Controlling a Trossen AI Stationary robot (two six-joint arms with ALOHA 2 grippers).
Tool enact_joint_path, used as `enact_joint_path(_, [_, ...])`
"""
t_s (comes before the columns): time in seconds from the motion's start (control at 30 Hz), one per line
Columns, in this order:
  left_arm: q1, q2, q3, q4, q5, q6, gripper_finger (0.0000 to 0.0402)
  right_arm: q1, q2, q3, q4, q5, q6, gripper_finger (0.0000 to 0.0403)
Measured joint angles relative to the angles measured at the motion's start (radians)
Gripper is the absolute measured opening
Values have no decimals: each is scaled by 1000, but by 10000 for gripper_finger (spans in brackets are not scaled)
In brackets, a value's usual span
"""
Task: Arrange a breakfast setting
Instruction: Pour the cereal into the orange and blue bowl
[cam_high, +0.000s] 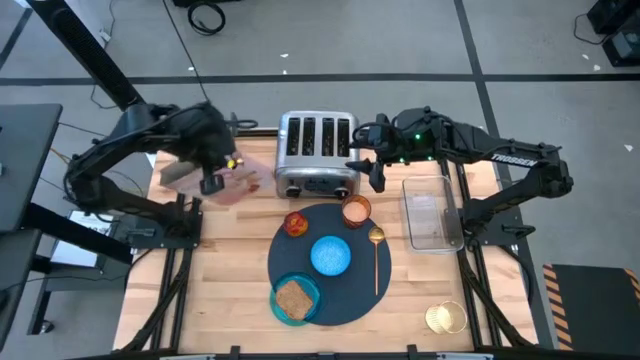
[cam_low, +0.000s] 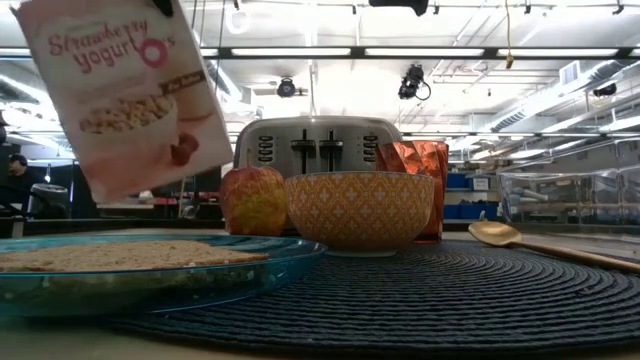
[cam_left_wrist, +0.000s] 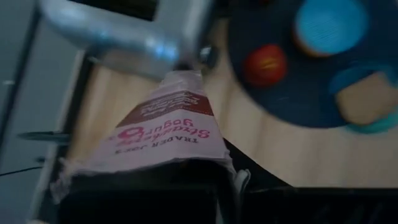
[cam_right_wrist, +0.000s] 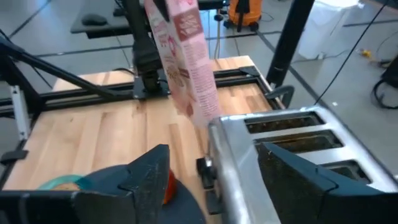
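Observation:
My left gripper (cam_high: 212, 178) is shut on the pink cereal box (cam_low: 120, 90), held in the air over the table's far left, left of the chrome toaster (cam_high: 316, 152). On the round navy mat (cam_high: 350, 300) lie the blue bowl (cam_high: 330, 255), the teal plate (cam_high: 282, 311) with the toast slice (cam_high: 293, 297), the gold spoon (cam_high: 376, 252), the copper cup (cam_high: 356, 211) and the red-orange fruit (cam_high: 296, 223). My right gripper (cam_high: 377, 172) is open by the toaster's right end, its fingers (cam_right_wrist: 146, 180) in the air, higher than the toaster. My left gripper holds the cereal box by its top end (cam_left_wrist: 149, 171), coming from above; the box itself partly hides the fingers in the wrist view. The box hangs below the gripper, tilted, lifted clear of the table (cam_low: 150, 110).
A clear plastic container (cam_high: 432, 212) stands right of the mat, and a gold-coloured round object (cam_high: 445, 317) lies near the front right corner. Bare wood (cam_high: 215, 280) shows left of the mat.

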Motion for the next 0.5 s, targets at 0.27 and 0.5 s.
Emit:
enact_joint_path(0.27, [-126,-93,0,4,125,-183,1,87,76,0,-23,9,56,279])
enact_joint_path(0.5, [-191,-149,42,6,137,-251,1,152,195,0,-18,11,133,283])
